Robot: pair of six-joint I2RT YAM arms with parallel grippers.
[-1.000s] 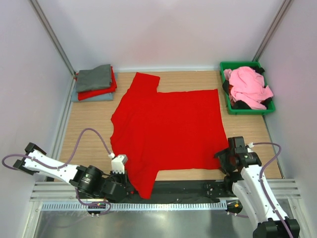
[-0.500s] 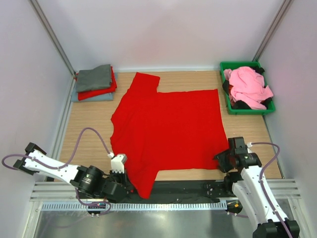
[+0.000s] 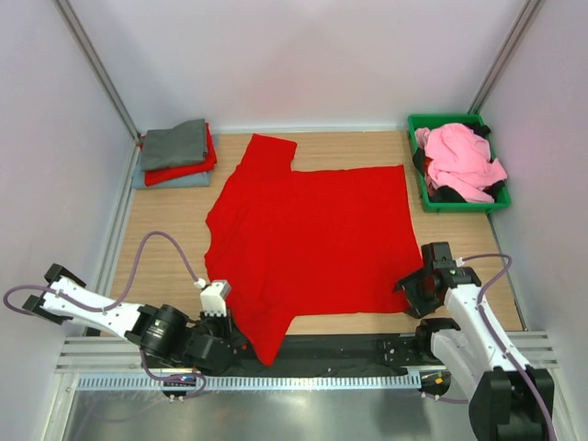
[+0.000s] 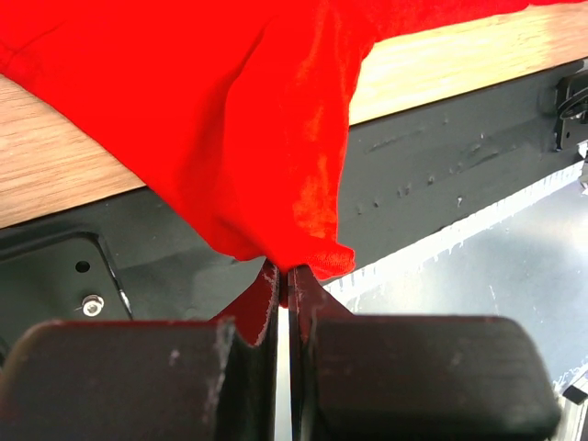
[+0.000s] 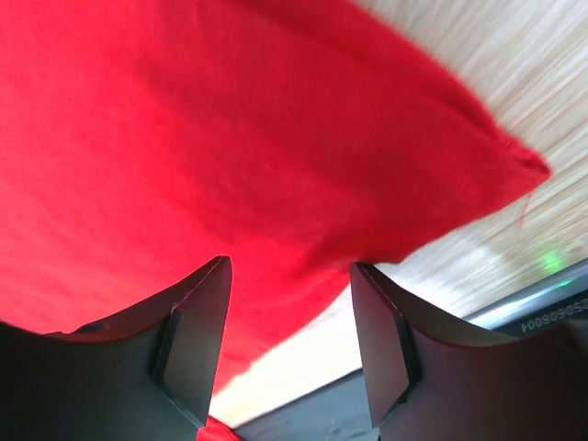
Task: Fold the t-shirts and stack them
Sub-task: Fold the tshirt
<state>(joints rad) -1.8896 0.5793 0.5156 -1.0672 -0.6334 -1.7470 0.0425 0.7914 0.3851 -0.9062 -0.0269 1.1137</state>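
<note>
Clamping red t-shirt (image 4: pixel 230 119): left gripper (image 4: pixel 283 276); label (image 5: pixel 549 319) illegible.

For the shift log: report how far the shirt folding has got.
Done: a stack of three folded shirts at the far left. In hand: the large red t-shirt lies spread flat; the left pincer is shut on its near sleeve, the right pincer open at its near right corner. Left: that shirt, plus the pink shirt and a dark one in the green bin.
</note>
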